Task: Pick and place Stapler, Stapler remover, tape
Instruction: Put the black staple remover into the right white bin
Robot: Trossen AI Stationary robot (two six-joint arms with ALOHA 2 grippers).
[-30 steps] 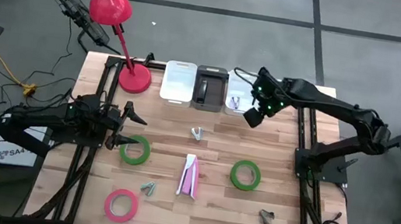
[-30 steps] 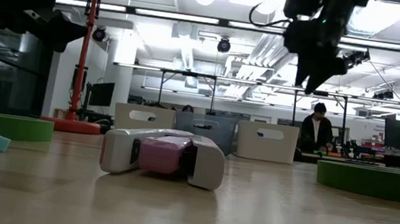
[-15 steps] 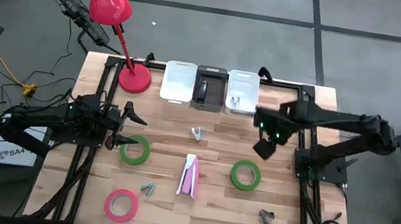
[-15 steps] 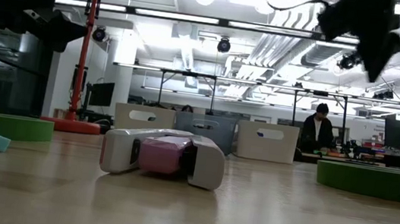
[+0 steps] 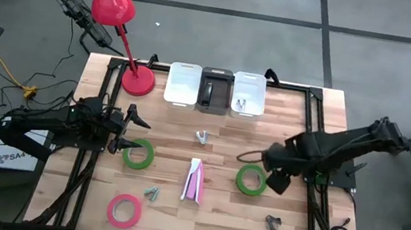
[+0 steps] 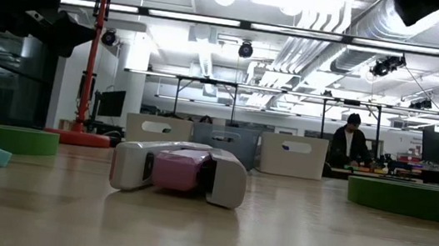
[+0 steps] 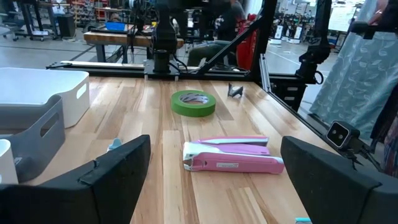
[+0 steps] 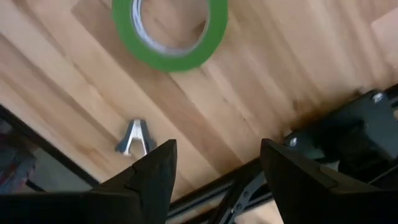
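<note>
A pink and white stapler (image 5: 194, 180) lies flat mid-table, and the low view shows the stapler (image 6: 180, 169) close up. Two green tape rolls (image 5: 138, 154) (image 5: 251, 179) and a pink tape roll (image 5: 124, 210) lie flat. Three staple removers (image 5: 201, 137) (image 5: 152, 194) (image 5: 273, 222) rest on the wood. My left gripper (image 5: 132, 133) is open beside the left green roll, facing the stapler (image 7: 233, 155). My right gripper (image 5: 277, 179) is open and hovers just right of the right green roll (image 8: 169, 31), touching nothing, with a staple remover (image 8: 135, 138) below it.
Three bins stand in a row at the far edge: white (image 5: 183, 85), dark (image 5: 215, 90) and white (image 5: 248, 94). A red desk lamp (image 5: 136, 79) stands at the far left corner. Bare wood lies between the stapler and the near edge. A person sits in the room behind (image 6: 349, 147).
My right gripper has swung from above the far bins toward the near and right edges. It now hangs beside the right green tape roll. In the low view it has passed out at the upper right. No object has moved.
</note>
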